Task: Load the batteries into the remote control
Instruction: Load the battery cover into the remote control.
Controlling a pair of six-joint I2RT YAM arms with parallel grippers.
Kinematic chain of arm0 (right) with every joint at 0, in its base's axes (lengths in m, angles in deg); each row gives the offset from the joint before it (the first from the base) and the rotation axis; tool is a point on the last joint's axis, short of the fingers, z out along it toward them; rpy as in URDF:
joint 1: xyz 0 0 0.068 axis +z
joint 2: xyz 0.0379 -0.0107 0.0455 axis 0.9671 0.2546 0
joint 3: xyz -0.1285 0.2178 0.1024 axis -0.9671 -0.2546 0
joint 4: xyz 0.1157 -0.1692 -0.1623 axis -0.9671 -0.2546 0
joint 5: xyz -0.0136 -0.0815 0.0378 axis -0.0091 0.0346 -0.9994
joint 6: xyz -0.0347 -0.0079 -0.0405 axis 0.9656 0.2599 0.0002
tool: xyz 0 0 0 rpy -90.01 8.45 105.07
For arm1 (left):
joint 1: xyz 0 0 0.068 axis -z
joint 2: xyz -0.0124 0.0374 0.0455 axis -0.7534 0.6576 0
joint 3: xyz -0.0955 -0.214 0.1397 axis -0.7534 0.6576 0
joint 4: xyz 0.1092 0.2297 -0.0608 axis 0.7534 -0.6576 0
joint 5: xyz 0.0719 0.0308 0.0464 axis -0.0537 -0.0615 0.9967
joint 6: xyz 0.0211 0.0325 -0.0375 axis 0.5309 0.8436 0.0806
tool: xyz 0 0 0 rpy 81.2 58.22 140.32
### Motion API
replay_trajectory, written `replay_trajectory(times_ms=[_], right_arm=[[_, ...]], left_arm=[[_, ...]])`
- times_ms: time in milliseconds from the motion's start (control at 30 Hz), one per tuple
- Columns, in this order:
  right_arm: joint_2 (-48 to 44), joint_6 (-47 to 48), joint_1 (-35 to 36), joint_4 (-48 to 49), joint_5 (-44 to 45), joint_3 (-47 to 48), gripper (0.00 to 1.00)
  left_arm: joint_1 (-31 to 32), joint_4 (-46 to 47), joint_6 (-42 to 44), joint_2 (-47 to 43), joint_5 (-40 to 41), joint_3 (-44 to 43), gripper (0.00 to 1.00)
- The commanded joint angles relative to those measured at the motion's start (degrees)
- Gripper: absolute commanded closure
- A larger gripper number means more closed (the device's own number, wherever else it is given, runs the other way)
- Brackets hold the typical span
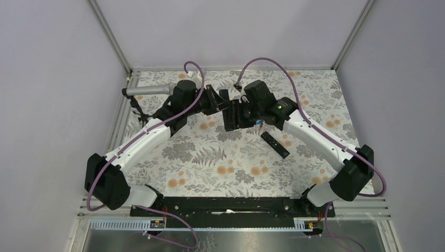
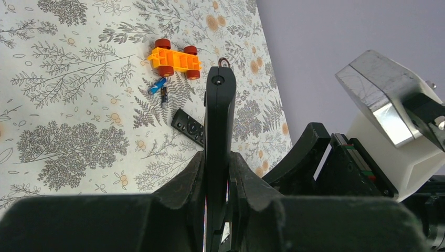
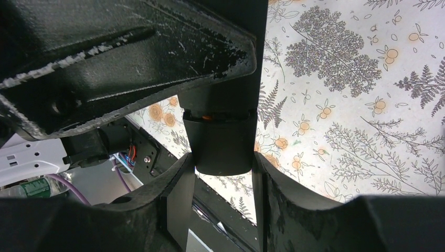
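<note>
— Above the far middle of the table, what is being held?

— One long, slim, black bar-shaped plastic remote control [image 2: 219,121], lifted clear of the surface and seen edge-on from the left wrist.

— Which arm has it?

— Both. The left gripper [image 2: 219,163] is clamped fully down on the near part of the bar, its black fingers [image 2: 183,184] pressed flat against the two broad faces. The right gripper [image 3: 223,168] stands roughly half open, its fingers [image 3: 176,194] touching either side of the remote control's rounded black end [image 3: 224,147]. From overhead the two wrists meet nose to nose.

— And the batteries?

— Two tiny thin cylinder batteries [image 2: 157,85], one blue and one dark [image 2: 164,96], lie just beside each other on the grey-and-orange floral-patterned table [image 1: 210,163], held by neither arm.

— Anything around them?

— A small orange plastic toy block with red wheels [image 2: 175,59] sits near them on one side. A second remote [image 2: 189,127], black with its button face up, lies on the other side, close to the right arm. Whether the battery bay is uncovered cannot be told.
</note>
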Motion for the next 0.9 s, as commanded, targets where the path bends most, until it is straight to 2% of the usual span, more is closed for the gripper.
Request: replay_trajectory(times_ms=[0,400,867], right_arm=[[2.4,-0.3,0.3,-1.3,2.7,2.5,0.57],[4.3,-1.3,-1.0,-0.8,3.5,5.1,0.57],[6.1,-2.0,-2.0,-3.3,2.9,9.1,0.51]], left_arm=[[0.3,9.4,-3.1,-3.2,-5.3,-0.7,1.0],[0.3,10.0,-1.5,-5.0,-8.9,1.8,1.0],[-1.7,10.9,-10.7,-2.2,-15.4,0.3,1.0]])
